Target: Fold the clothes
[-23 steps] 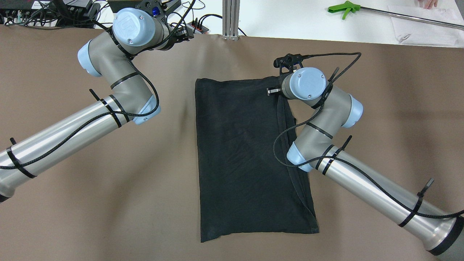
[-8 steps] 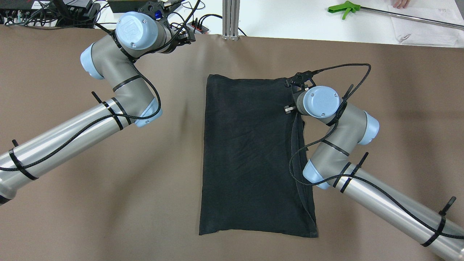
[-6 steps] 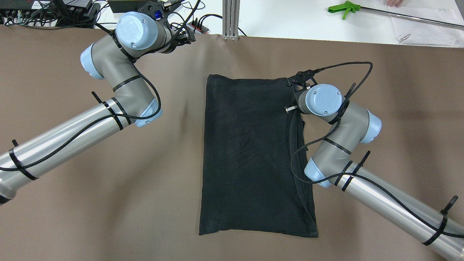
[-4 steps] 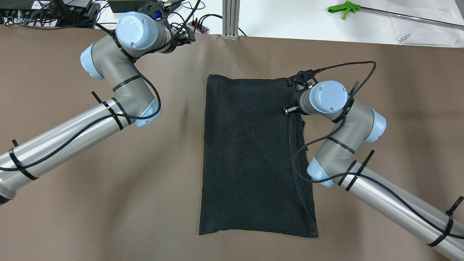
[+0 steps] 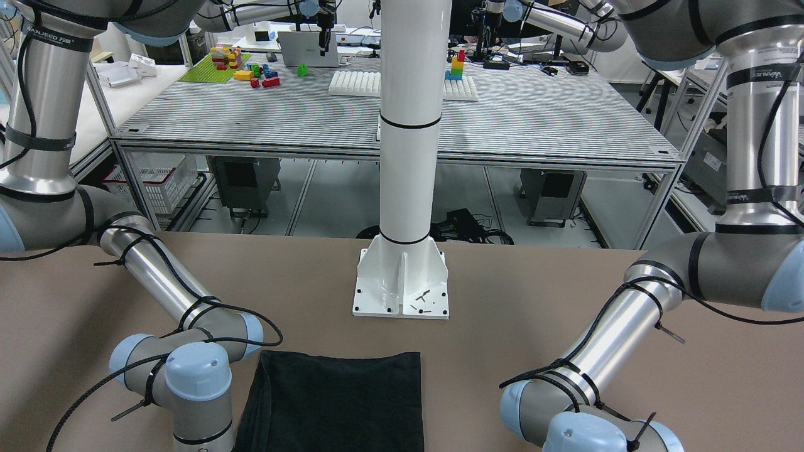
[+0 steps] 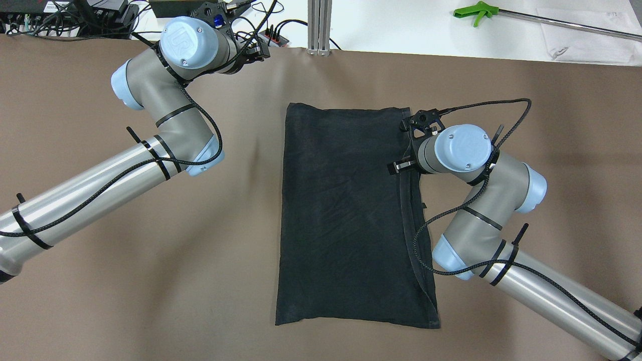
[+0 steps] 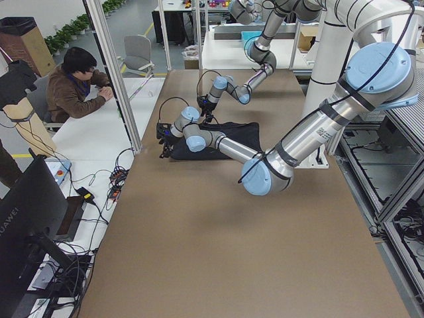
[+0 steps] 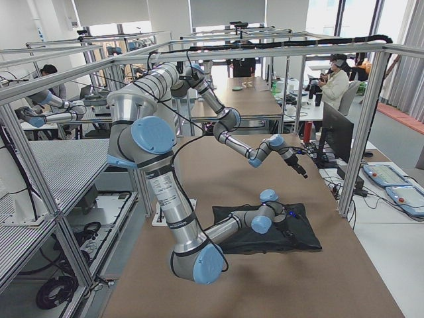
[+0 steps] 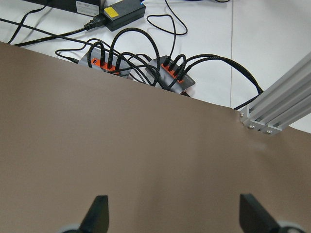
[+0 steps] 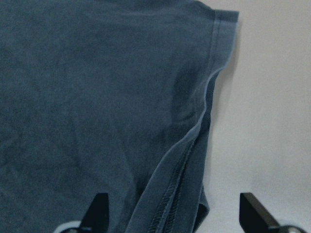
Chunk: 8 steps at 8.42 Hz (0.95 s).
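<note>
The black garment [image 6: 351, 215] lies flat on the brown table as a folded rectangle, with a doubled hem edge along its right side. It also shows in the front view [image 5: 333, 402] and the right wrist view [image 10: 97, 97]. My right gripper [image 6: 407, 150] hovers over the garment's far right corner. In the right wrist view the right gripper [image 10: 175, 213] is open and holds nothing, with the hem edge below it. My left gripper [image 6: 253, 50] is at the table's far edge, away from the garment. In the left wrist view it [image 9: 175, 213] is open over bare table.
Power strips and cables [image 9: 141, 63] lie just past the far table edge, beside an aluminium post [image 6: 319, 25]. A green grabber tool [image 6: 476, 11] lies on the white bench beyond. The white pillar base [image 5: 402, 282] stands at the robot's side. A person [image 7: 76, 89] sits to one side.
The garment's far end slid to the right early on and has lain still since. My right wrist has drawn toward the robot and a little to the right. The left arm has hardly moved.
</note>
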{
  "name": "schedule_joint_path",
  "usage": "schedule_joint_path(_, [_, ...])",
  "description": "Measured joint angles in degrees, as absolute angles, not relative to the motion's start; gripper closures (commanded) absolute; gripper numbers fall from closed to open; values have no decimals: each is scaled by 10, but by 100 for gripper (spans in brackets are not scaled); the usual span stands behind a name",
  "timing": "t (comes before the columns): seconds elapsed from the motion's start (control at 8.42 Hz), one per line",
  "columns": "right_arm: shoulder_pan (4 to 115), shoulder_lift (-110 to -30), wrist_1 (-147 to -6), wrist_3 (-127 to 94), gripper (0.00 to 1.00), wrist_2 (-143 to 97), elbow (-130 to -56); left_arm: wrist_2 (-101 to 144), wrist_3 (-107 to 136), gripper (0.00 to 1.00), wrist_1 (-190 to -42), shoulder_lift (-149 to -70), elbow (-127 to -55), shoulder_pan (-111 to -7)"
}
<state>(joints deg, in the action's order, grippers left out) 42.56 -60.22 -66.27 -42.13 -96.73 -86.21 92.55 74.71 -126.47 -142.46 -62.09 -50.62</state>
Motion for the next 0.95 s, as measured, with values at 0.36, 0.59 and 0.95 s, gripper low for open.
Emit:
schedule_joint_path(0.36, [416,-593,-672,-445,6,-960,-860,925,749,5,-1267,-1424,-622,-506])
schedule_joint_path(0.59, [415,-588,-672,-447,6,-949,-844,925,751,5,-1267,-1424,-622,-501])
schedule_joint_path(0.95, [415,-586,-667,-447,6,-940,-822,925,755,5,-1268,-1425,-624,-495])
